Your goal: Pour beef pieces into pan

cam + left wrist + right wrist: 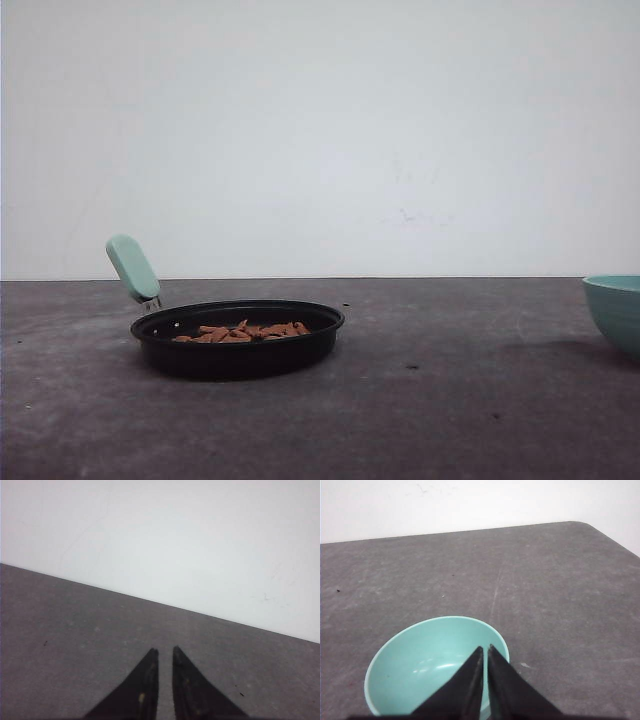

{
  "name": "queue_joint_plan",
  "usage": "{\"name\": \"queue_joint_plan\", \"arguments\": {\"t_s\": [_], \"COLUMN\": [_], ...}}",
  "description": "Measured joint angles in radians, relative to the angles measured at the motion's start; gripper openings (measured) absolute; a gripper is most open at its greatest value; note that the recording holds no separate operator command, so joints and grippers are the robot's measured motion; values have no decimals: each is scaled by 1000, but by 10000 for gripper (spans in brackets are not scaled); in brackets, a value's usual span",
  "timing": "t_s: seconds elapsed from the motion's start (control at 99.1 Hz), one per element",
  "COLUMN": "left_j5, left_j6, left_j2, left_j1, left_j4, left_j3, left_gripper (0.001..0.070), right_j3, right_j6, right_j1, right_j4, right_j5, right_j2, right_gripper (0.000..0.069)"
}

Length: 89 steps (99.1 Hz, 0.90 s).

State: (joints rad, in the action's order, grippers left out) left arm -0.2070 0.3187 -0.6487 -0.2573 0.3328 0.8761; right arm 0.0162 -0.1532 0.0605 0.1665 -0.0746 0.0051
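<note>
The pan (pixel 238 338) sat left of centre on the table (pixel 420 420), handle (pixel 132 267) pointing to about ten o'clock, with the beef (pixel 243 331) lying inside it. At the far right stood a teal bowl (pixel 615 310). The left gripper (pixel 165 652) hung over bare table, seemingly closed on nothing; the right gripper (pixel 485 649) hovered over the bowl, likewise closed.

One pan (pixel 238 340) is seen on one table (pixel 450 400), with one mint-green handle (pixel 133 268) raised at its 10 o'clock side. One heap of beef pieces (pixel 243 332) is counted inside; the single strips cannot be numbered. One teal bowl (pixel 437 667) is found. Two grippers are seen: the left gripper (pixel 165 651) and the right gripper (pixel 485 648), with two fingers each.
</note>
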Motion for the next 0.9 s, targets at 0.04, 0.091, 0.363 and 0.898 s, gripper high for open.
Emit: {"name": "queue_joint_plan", "arguments": {"t_s": [0.04, 0.091, 0.363, 0.898], "left_j5": [0, -3, -59, -63], "left_j6": [-1, -15, -119, -19], "left_j2": [0, 4, 182, 608], "left_j1": [0, 0, 75, 144], "left_j4": [0, 1, 34, 50], "left_j3": [0, 0, -104, -690], "left_gripper": [24, 24, 24, 24], "right_j3": [0, 0, 0, 0], "right_j6": [0, 0, 0, 0], "right_j1": [0, 0, 0, 0], "right_j4": [0, 0, 0, 0], "right_j5": [0, 0, 0, 0], "right_j2": [0, 0, 0, 0], "right_gripper": [11, 11, 11, 11]}}
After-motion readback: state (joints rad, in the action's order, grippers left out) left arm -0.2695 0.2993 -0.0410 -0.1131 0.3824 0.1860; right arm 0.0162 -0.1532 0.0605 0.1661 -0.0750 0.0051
